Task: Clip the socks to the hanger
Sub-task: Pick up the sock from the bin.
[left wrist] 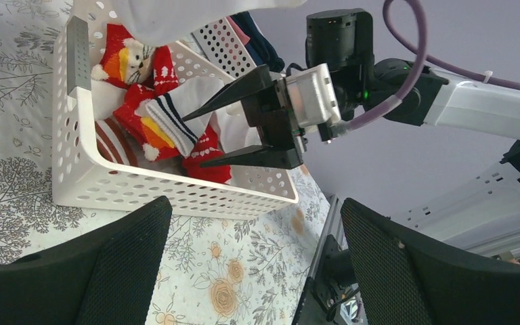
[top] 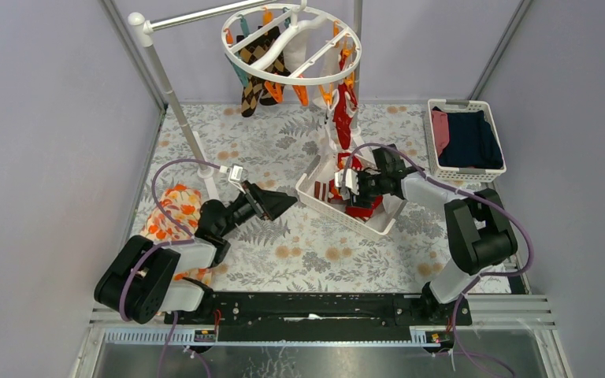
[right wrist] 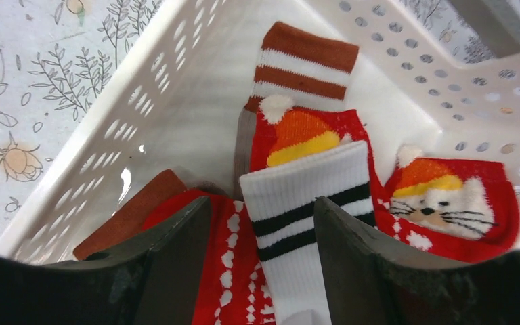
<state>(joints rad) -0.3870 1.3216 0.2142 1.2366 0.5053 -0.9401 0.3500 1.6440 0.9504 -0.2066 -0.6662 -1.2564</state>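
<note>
Look up at the back first: the hanger (top: 291,81) already carries a fair load. Argyle socks (top: 254,88) dangle from clips on the left side of the ring, and a red Christmas sock (top: 344,110) hangs low off the right. Something pale is clipped between them that I can't make out properly. So part of the job is done, I'd say, but it's far from over, because the white basket (top: 309,197) on the table (top: 315,256) has plenty in it. The right claw (right wrist: 263,203) is down inside that basket now, jaws apart and set with one finger over a white sock with black stripes (right wrist: 298,223) and the other beside it. They're close to it, but I don't see them pinching, so nothing is held yet. Around that sock lie a red cat sock (right wrist: 447,196), a brown-striped sock (right wrist: 308,64) and more red-and-white knit under the claw's left finger. The left claw (top: 283,203) sits low over the table just left of the basket, jaws spread wide, empty, pointing at it. By my reckoning every sock in there has to be picked out, carried up to the ring and clipped. A few orange clips (top: 301,94) along the near rim look free for them.
</note>
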